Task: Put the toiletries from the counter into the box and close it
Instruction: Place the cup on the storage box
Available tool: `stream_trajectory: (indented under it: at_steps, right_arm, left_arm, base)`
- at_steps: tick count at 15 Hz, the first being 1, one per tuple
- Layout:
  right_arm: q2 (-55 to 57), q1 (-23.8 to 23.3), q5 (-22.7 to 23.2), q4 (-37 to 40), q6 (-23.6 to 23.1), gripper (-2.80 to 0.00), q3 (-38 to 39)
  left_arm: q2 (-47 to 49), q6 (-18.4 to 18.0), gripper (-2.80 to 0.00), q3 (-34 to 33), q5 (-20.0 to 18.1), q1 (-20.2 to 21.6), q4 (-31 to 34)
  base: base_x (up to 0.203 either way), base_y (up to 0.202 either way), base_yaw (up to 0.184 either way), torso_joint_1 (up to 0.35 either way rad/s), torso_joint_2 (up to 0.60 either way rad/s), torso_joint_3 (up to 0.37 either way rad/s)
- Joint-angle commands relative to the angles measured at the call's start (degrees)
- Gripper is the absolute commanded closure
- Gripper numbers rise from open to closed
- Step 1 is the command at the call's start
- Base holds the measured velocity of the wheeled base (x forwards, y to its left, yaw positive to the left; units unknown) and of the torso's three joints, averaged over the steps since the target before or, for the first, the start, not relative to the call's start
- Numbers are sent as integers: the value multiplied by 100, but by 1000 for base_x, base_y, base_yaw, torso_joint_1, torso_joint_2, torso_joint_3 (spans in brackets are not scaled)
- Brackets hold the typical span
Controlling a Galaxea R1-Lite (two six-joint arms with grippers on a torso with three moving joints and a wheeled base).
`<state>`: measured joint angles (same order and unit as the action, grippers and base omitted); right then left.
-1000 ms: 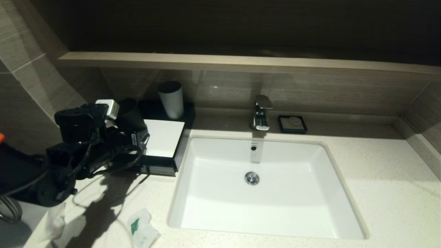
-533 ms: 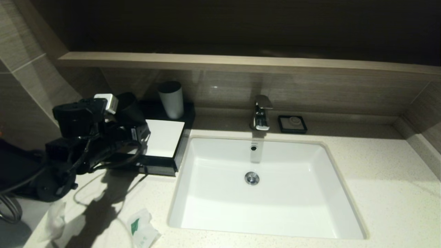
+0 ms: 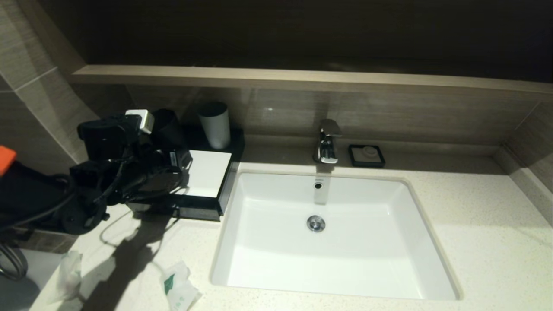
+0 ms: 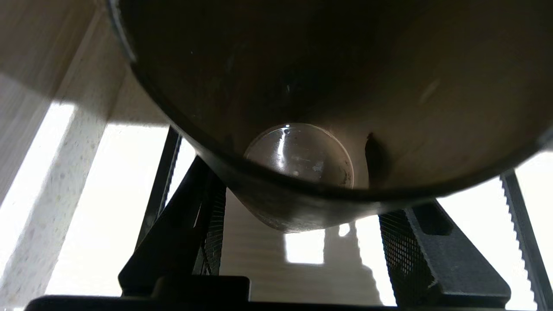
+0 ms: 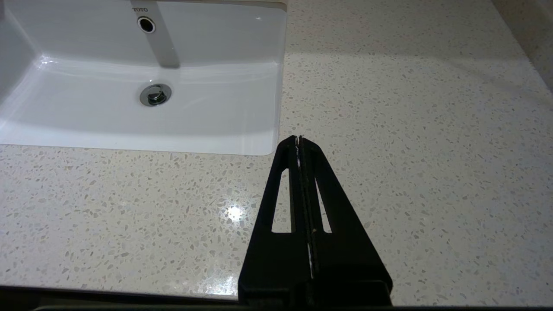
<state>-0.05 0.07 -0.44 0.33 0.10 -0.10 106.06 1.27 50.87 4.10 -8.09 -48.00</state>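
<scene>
My left gripper [image 3: 166, 151] is shut on a dark cup [image 3: 165, 125] and holds it above the left end of a black box [image 3: 225, 185] with a white top face. In the left wrist view the cup [image 4: 328, 86] fills the picture, its lower body between the two mesh pads [image 4: 399, 246], with my left gripper [image 4: 302, 211] closed round it. Two crumpled toiletry packets lie on the counter front left, one with green print [image 3: 178, 290] and one pale [image 3: 69, 276]. My right gripper [image 5: 298, 140] is shut and empty over the counter right of the sink.
A grey cup [image 3: 214, 124] stands on the black tray behind the box. The white sink [image 3: 328, 268] fills the middle, with a chrome tap [image 3: 328, 141] and a black soap dish [image 3: 367, 155] behind it. The tiled wall is close on the left.
My left arm has risen and shifted slightly right and back, carrying the dark cup up with it. The packets and the box have not moved.
</scene>
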Motion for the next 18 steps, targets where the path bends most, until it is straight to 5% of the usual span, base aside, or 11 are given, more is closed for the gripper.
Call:
stream_trajectory:
  at_steps: [1,18]
  right_arm:
    - [5,1,0,2,-1,0,1]
    - [5,1,0,2,-1,0,1]
  left_arm:
    - [163,5,0,253,3,1,74]
    - [650,-30,0,1149,12,71,441]
  base:
    - [0,0,0,0,0,0]
    - [0,0,0,0,0,0]
